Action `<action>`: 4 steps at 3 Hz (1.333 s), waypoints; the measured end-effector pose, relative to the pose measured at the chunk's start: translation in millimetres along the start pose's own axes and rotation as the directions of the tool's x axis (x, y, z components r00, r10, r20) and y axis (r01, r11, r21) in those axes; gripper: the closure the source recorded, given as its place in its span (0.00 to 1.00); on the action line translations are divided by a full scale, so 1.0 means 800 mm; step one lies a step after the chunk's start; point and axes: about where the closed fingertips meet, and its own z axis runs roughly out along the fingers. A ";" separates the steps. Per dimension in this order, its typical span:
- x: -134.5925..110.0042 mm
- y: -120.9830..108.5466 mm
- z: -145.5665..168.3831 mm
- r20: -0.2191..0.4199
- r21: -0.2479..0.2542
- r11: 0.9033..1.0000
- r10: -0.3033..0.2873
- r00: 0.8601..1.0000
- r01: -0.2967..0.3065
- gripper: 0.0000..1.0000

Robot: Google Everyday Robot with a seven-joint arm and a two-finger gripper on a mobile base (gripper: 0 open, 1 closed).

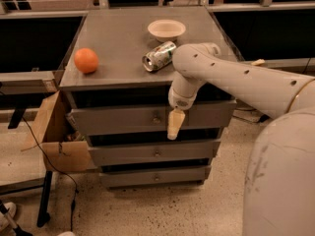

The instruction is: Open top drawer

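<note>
at the centre of the frame, the gripper (173, 127) hung just right of the knob (156, 117) on the top drawer (113, 120), under the tabletop (123, 48). whether it was spread or pressed together could not be told. it needed to shift left, pinch the knob squarely, then pull straight outward.

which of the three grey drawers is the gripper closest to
The top drawer, directly under the tabletop. The gripper hangs before its front, just right of its knob; the middle drawer and bottom drawer sit below it.
</note>
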 end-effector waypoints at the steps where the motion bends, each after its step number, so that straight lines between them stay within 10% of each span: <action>1: 0.015 -0.003 0.012 -0.025 -0.020 0.999 0.028 0.999 -0.028 0.00; 4: 0.042 0.003 0.005 -0.032 -0.019 0.998 0.059 0.998 -0.059 0.63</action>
